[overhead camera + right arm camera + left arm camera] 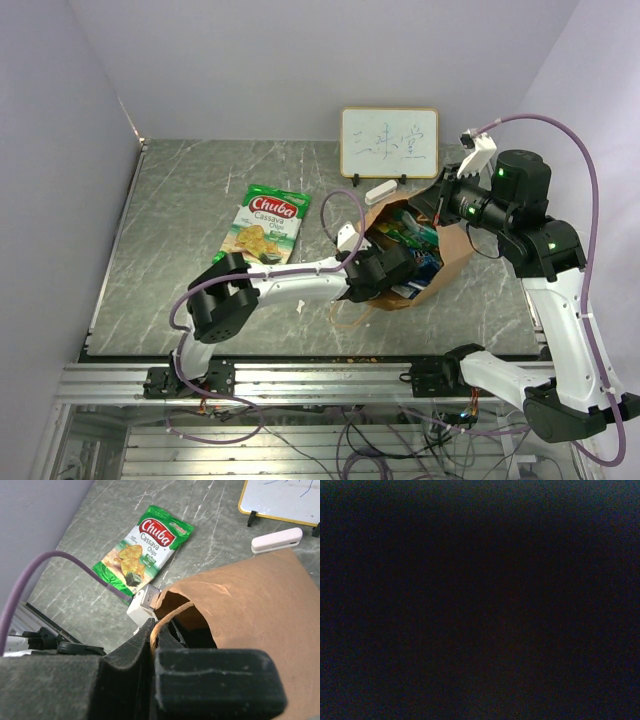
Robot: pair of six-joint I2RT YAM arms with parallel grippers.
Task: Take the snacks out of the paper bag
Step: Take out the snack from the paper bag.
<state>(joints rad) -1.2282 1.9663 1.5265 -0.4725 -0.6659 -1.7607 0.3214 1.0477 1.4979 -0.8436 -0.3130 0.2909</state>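
The brown paper bag (455, 250) (250, 610) lies on its side, mouth toward the left. Several snacks (415, 240), blue and teal packets, show inside the mouth. A green Chuba Cassava chip bag (265, 222) (145, 550) lies flat on the table left of the paper bag. My left gripper (385, 268) reaches into the bag's mouth; its fingers are hidden and the left wrist view is all dark. My right gripper (440, 200) (155, 635) is shut on the bag's twisted handle (172, 615) at the upper rim, holding the mouth up.
A small framed whiteboard (389, 142) (280, 497) stands at the back, with a white stapler (380, 188) (276, 540) lying before it. The bag's other handle (350, 315) loops onto the table near the front edge. Grey walls enclose the left and back sides.
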